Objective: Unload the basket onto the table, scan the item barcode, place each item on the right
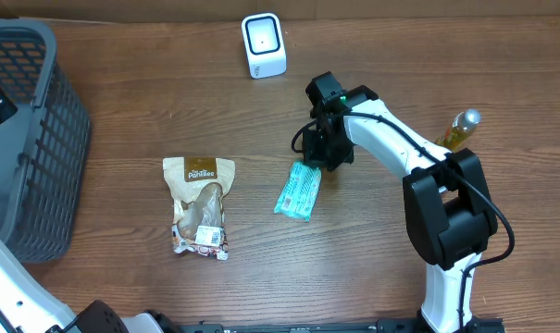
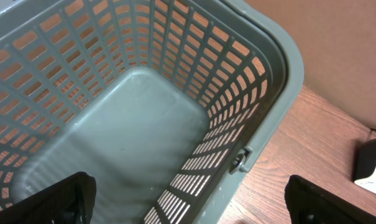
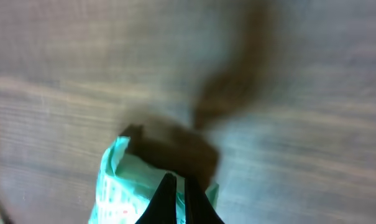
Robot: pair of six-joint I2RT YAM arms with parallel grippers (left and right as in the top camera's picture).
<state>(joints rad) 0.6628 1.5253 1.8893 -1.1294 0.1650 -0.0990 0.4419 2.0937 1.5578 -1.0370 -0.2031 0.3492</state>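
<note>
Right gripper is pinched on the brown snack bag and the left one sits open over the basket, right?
Not quite. The right gripper is pinched on the teal packet, not the brown snack bag, as the right wrist view shows. The left gripper does sit open over the basket.

basket (image 1: 53,157) far left; scanner (image 1: 263,44) at the back; pouch (image 1: 199,205) left of packet (image 1: 299,190); bottle (image 1: 458,129) far right.

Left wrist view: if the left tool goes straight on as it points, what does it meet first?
Likely the grey basket, its floor near the slatted side wall; the open left tool points into it. Depth unclear.
</note>
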